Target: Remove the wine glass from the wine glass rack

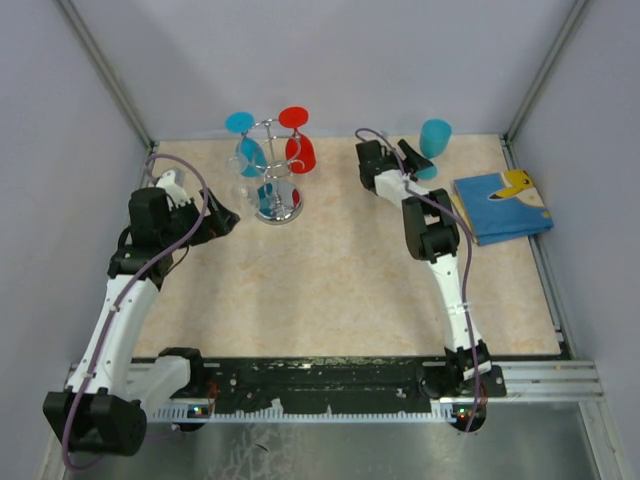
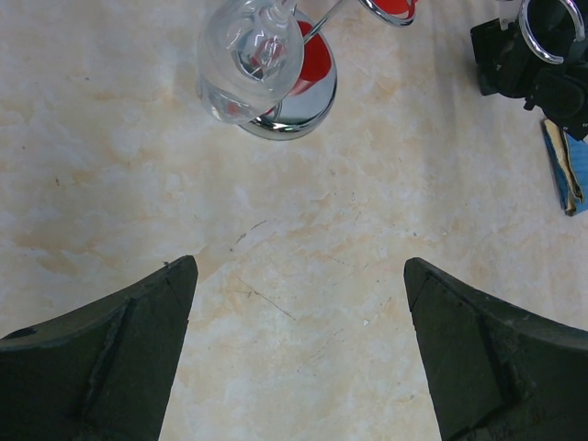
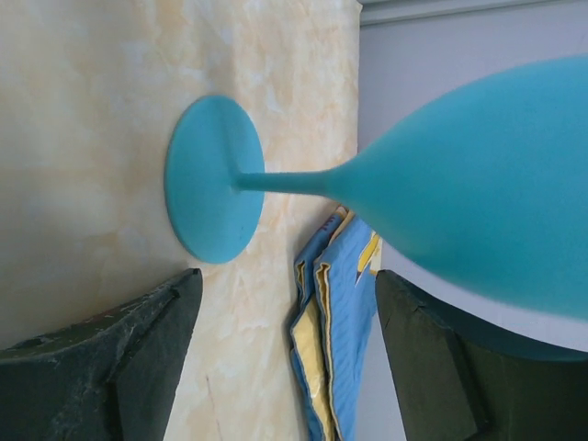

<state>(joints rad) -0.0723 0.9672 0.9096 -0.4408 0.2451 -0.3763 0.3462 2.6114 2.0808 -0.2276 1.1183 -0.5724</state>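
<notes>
Right gripper (image 3: 289, 280): jaws well apart, nothing between them. The teal wine glass (image 3: 459, 175) stands upright on the table (image 1: 340, 270) just ahead of the fingertips, foot flat, stem clear of both fingers. So I read it as off the wine glass rack (image 1: 283, 210) and set down.

Risks, as I judge them:
- the bowl looms close over one finger in the right wrist view; a sideways or lifting pull-back could clip it. The glass is tall on a small foot, so a light knock would tip it; a straight retreat looks safest to me
- the blue booklet (image 1: 500, 205) lies just to the right of the glass; a toppled glass could roll onto it or against the back wall
- left gripper (image 2: 300, 266) is spread fully wide and holds nothing; the rack sits ahead of it, well apart. A forward swing would hit the chrome base or the clear glass (image 2: 250, 60) and shake the hanging ones loose.

Containers:
- the rack carries a blue glass (image 1: 247, 150), a red glass (image 1: 299, 150) and the clear one, all bowl-down
- clear glass shows nothing inside
- teal glass is opaque; I cannot tell its contents — presumably none.
</notes>
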